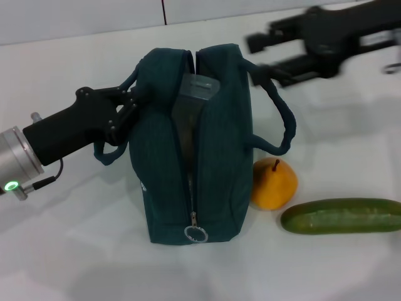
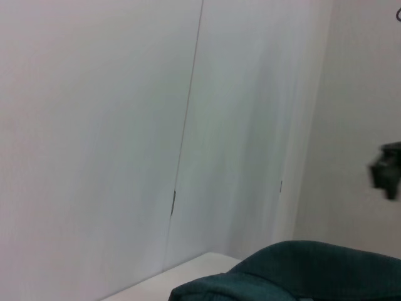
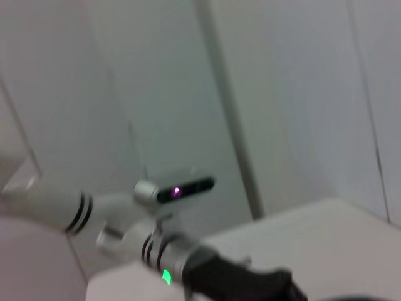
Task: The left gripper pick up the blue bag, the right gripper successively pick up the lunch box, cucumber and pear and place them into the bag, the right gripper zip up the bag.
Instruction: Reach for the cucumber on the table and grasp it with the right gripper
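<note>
Blue bag upright, half-unzipped (ring pull low), side fabric grasped by left end effector.

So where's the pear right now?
In the head view the pear sits on the table on the robot's right, right against the bag under its drooping handle, with the cucumber just beyond it on the right.

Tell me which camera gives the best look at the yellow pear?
The head view: the pear sits on the table in plain sight, between the blue bag and the cucumber. Neither wrist view shows it; the left wrist view catches only the bag's top, the right wrist view mostly wall.
</note>
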Action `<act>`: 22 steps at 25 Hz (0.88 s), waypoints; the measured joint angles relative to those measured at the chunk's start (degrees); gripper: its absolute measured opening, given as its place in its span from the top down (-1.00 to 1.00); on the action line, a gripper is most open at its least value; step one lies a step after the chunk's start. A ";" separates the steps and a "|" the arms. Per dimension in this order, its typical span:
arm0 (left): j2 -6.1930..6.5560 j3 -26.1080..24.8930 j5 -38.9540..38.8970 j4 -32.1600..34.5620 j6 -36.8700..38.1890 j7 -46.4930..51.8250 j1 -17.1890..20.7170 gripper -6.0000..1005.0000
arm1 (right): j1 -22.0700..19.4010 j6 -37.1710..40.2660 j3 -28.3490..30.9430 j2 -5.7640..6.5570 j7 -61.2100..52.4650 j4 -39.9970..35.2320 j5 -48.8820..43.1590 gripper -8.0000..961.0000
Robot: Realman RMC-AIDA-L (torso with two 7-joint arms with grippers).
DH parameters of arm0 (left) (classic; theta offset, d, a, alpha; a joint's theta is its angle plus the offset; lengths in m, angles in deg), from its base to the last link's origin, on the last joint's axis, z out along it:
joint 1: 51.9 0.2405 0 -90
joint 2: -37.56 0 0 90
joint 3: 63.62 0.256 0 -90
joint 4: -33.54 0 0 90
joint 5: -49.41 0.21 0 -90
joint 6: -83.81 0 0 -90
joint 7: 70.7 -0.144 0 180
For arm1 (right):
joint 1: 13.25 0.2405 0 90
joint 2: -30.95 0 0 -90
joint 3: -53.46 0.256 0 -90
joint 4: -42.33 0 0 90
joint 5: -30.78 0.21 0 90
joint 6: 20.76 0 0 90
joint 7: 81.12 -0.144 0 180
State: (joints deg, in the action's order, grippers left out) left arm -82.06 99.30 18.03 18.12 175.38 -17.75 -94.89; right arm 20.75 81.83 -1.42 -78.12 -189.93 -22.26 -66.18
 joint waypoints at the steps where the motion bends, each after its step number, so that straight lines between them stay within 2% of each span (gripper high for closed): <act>1: -0.03 0.00 -0.15 0.01 0.00 -0.05 0.02 0.90 | -0.44 2.10 0.14 0.95 -1.70 -2.36 -0.96 -0.12; 3: -0.03 0.01 -0.27 0.02 0.00 -0.09 0.11 0.90 | -0.94 7.11 1.07 2.49 -5.06 -7.04 -4.26 -0.24; 5: 0.02 0.02 -0.36 0.03 -0.03 -0.05 0.24 0.90 | -1.06 11.43 2.27 2.45 -7.08 -11.42 -9.29 -0.33; 7: 0.06 0.02 -0.40 0.04 -0.11 0.02 0.29 0.90 | -1.27 14.23 2.59 1.37 -8.38 -15.86 -15.26 -0.41; 10: 0.07 0.02 -0.41 0.04 -0.36 0.04 0.28 0.90 | -1.48 16.97 1.65 -1.79 -9.51 -20.96 -25.59 -0.41; 14: 0.04 0.03 -0.85 0.03 -0.49 -0.05 0.24 0.90 | -1.12 17.71 0.60 -5.62 -9.96 -22.43 -38.08 -0.42; 16: 0.03 0.03 -1.02 0.03 -0.51 0.03 0.25 0.90 | -0.95 17.65 -0.55 -6.34 -10.31 -22.42 -41.67 -0.43; 22: 0.10 0.01 -1.27 -0.26 -0.53 0.31 0.29 0.90 | -2.44 13.89 -8.97 -6.28 -11.10 -21.26 -43.38 -0.48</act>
State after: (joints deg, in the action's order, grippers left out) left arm -81.96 99.30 16.77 17.86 174.85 -17.44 -94.60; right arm 18.31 95.72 -10.39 -84.40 -201.04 -43.52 -109.56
